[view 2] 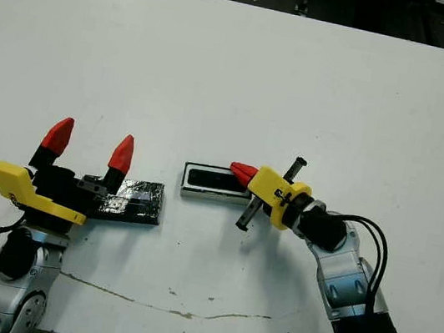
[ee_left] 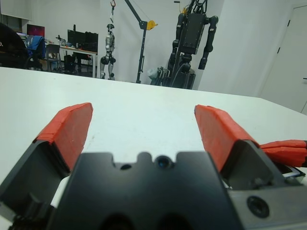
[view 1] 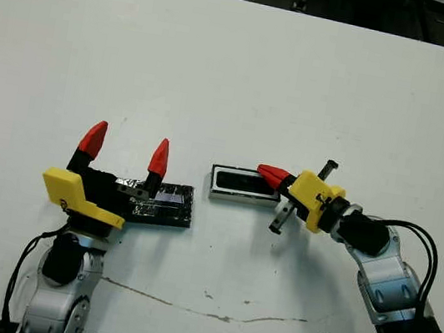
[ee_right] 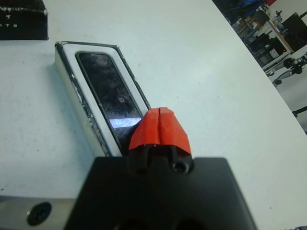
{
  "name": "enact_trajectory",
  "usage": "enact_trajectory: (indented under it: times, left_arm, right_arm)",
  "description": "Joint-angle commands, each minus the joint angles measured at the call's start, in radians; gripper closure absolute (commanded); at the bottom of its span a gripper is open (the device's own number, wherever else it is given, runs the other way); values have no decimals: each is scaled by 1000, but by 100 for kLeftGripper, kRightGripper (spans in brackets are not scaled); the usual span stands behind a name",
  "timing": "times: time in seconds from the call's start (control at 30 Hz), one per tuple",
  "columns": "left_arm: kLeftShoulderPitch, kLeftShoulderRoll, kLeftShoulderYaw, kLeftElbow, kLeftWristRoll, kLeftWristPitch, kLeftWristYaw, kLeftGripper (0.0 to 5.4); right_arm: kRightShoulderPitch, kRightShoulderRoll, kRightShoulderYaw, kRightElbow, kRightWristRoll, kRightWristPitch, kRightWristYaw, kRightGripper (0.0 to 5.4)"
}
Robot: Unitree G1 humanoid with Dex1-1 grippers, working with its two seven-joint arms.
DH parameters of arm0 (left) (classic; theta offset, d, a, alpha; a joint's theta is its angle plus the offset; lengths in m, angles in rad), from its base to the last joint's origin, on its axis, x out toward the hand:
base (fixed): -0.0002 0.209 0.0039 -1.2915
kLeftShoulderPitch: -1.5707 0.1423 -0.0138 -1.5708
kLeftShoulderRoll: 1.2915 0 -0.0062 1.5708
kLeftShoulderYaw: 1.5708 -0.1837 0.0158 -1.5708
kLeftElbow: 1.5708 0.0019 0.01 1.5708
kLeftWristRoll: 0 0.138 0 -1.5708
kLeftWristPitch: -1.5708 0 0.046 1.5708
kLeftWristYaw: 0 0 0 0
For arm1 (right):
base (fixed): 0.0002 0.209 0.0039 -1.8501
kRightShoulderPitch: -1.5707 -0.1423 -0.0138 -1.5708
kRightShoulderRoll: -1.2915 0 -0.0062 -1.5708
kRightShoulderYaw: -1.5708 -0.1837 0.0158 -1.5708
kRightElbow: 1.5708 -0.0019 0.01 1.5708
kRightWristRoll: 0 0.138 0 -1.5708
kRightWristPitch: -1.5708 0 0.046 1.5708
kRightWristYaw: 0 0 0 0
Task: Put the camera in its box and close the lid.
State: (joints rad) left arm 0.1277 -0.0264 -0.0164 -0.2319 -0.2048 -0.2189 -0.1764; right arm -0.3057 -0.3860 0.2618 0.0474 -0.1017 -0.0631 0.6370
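Already the first half of the job looks done: the camera (ee_right: 112, 88) lies flat inside the box (view 1: 244, 183), its glossy face up and its pale mark at the end nearest the right gripper (ee_right: 159, 125). That gripper is clenched, its two red tips pressed together on nothing, resting at the box's right end, seemingly on or just over the camera's marked end; whether it is pressing down I cannot tell.

Nearer the robot's body on the other side, the left gripper (view 1: 126, 148) is released, its fingers spread wide and pointing away across the counter (view 1: 238, 68), holding nothing. Its body sits over the near end of the lid (view 1: 167, 205), which lies flat on the counter just beside the box, apart from it and not yet on it.

So, by my reading, what remains is the second half: taking up the lid, bringing it over the box and seating it squarely. Beyond the box the counter is bare.
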Motion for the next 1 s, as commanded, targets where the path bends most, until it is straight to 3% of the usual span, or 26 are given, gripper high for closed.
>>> enact_trajectory:
  times: [0.03,0.37,0.5,0.73,0.87,1.0]
  left_arm:
    - [20,-1,0,-1,-2,7,5,0]
    - [18,1,-1,2,4,2,4,0]
    - [16,3,1,2,6,-3,4,0]
    - [15,16,7,-7,1,-2,-7,0]
    - [13,35,17,-32,27,3,0,0]
    - [5,63,30,-59,46,10,0,0]
  right_arm:
    - [67,-39,18,64,-30,4,12,539]
    - [100,-77,8,88,-1,-20,39,539]
    - [103,-79,-62,14,73,7,25,539]
    - [153,-17,-327,-225,358,54,-52,539]
    - [228,27,-422,-293,508,54,-75,539]
    - [312,75,-482,-354,637,103,-121,539]
